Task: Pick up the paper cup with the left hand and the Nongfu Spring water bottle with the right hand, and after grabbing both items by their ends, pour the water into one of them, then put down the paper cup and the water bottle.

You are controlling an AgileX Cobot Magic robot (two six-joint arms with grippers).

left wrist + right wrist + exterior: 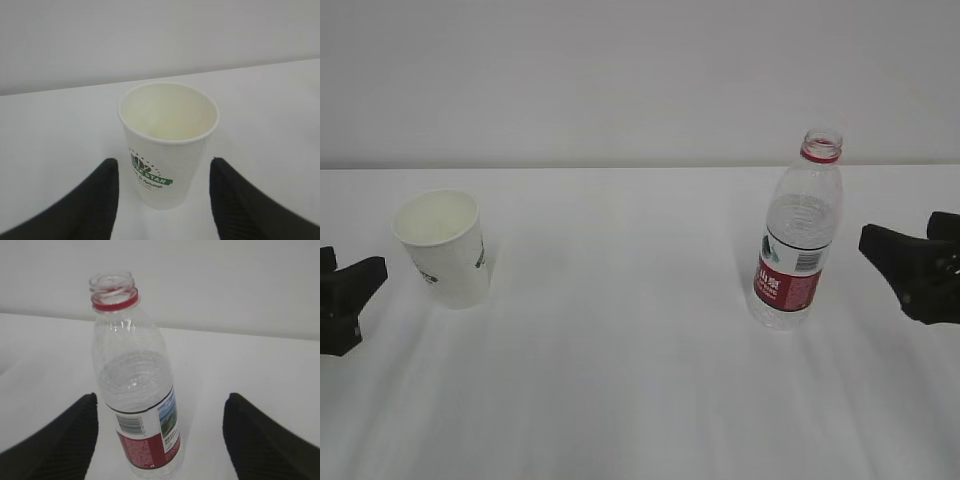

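The left wrist view shows the small white tapered paper cup (167, 145) with green print on its side, standing upright on the white table (45, 130) and looking empty inside. It stands between the two black fingers (97, 200) of the left hand (162, 200), which are released and wide apart, with a gap on each side of the cup, so nothing is grasped. In the right wrist view the clear ribbed plastic water bottle (137, 390) with the red neck ring and the red and white label stands upright without a cap, with the water (132, 385) reaching to about the shoulder. It is ahead of the right hand (160, 440) and nearer to its left finger; these fingers are also released and not touching the bottle. In the exterior view the cup is on the left, the bottle on the right, well apart, and each hand waits just beside its own thing at the edge of the picture. I judge that the step in hand is the approach before the first grasp. The next move calls for each hand to go forward until its thing sits deep between the fingers, then to clench gently, because the thin cup can deform easily.
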